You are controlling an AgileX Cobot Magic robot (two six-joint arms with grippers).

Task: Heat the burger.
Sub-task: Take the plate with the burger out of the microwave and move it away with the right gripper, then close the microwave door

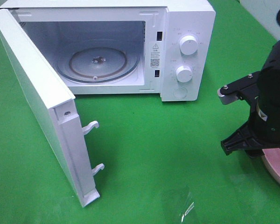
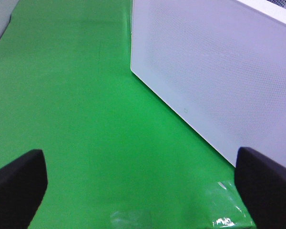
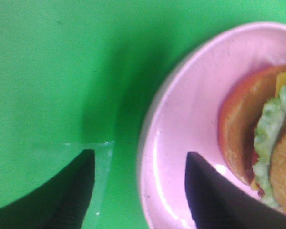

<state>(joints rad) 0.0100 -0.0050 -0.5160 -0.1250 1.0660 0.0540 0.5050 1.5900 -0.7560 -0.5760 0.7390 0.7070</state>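
The right claw (image 3: 138, 191) hangs with jaws parted, empty, astride the plate (image 3: 181, 119) rim; the burger (image 3: 262, 143) lies on the plate, off to one side. Closing here would likely pinch the rim, tipping the burger. Farther off, the left claw (image 2: 140, 183) is spread wide beside the microwave (image 1: 186, 51), door (image 1: 37, 107) open.

One burger (image 3: 257, 143), one plate (image 3: 181, 143), one microwave (image 1: 186, 28)
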